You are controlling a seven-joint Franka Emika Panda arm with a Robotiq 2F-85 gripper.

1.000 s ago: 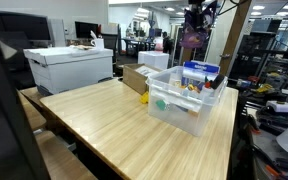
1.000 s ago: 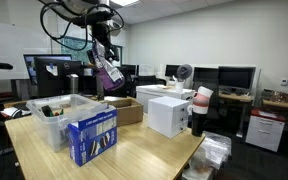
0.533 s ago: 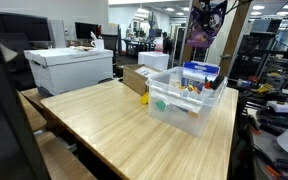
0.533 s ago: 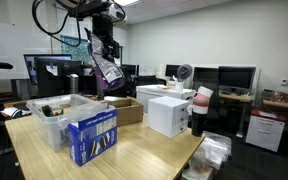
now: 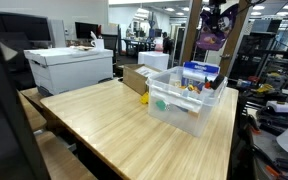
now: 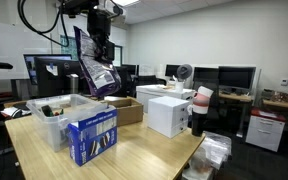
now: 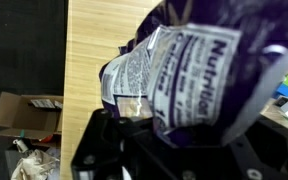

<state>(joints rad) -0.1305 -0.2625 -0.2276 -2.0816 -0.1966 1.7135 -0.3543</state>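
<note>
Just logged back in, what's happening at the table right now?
The arm's gripper is shut on a purple snack bag and holds it high in the air above the wooden table. The wrist view is partly filled by the bag, with its nutrition label facing the camera. Below, a clear plastic bin with assorted items sits on the table, with a blue box standing beside it. The bag touches nothing but the gripper.

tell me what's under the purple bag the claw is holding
In the wrist view the purple bag, gripped by the claw, hangs over the wooden table. The bag hides whatever lies straight below it.
</note>
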